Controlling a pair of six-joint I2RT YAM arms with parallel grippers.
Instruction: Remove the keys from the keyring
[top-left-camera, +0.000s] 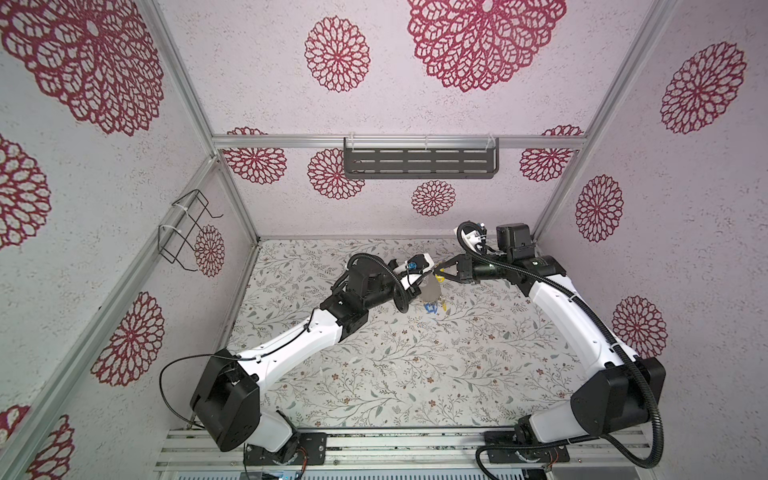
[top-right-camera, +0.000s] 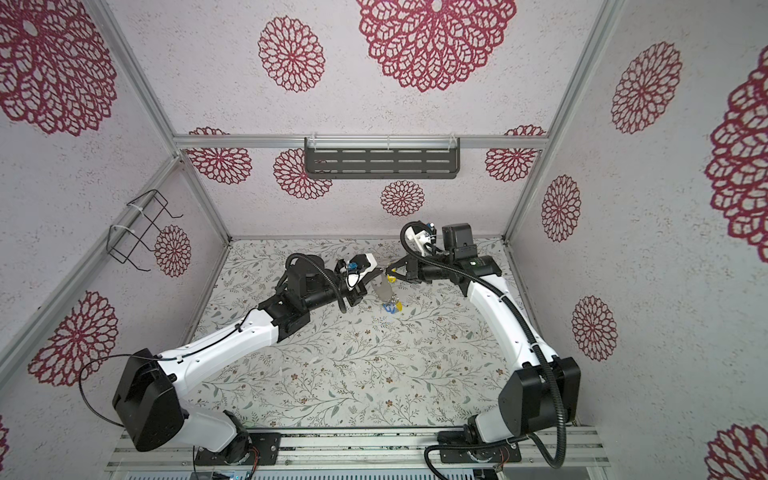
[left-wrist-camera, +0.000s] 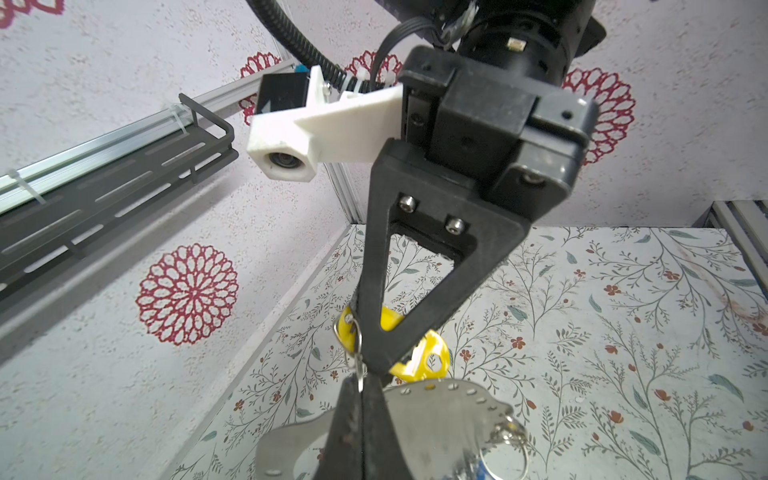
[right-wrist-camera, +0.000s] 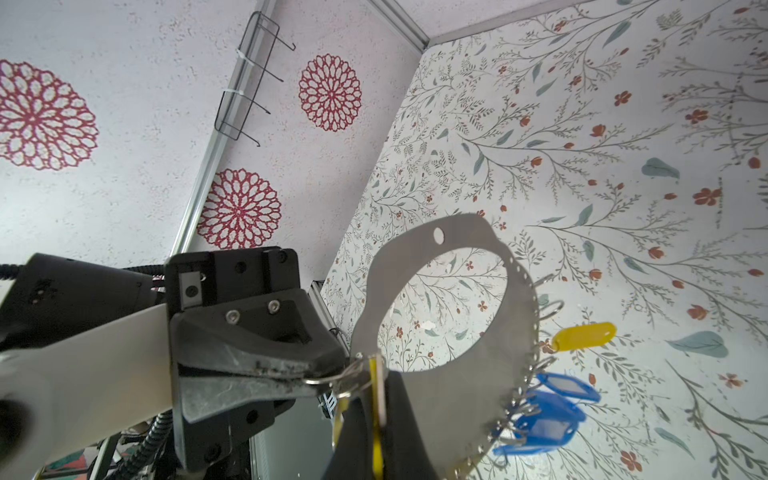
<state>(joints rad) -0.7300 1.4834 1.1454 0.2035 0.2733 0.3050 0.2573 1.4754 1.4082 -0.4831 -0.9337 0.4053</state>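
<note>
Pale rough walls (top-left-camera: 257, 83) carry dark red flower medallions (top-left-camera: 337, 54), the floor (top-left-camera: 415, 374) shows thin leafy branches, and a dark slotted shelf (top-left-camera: 419, 164) hangs on the back rail (top-left-camera: 291, 141).

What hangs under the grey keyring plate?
Blue key tags and a yellow key tag dangle from the keyring rim. The blue ones overlap, so their count is hidden.

Bright, even, diffuse light; shadows soft. Top views bow at edges. Left wrist cam: near keyring (left-wrist-camera: 440, 415) & left hand (left-wrist-camera: 362, 388) blurred.
</note>
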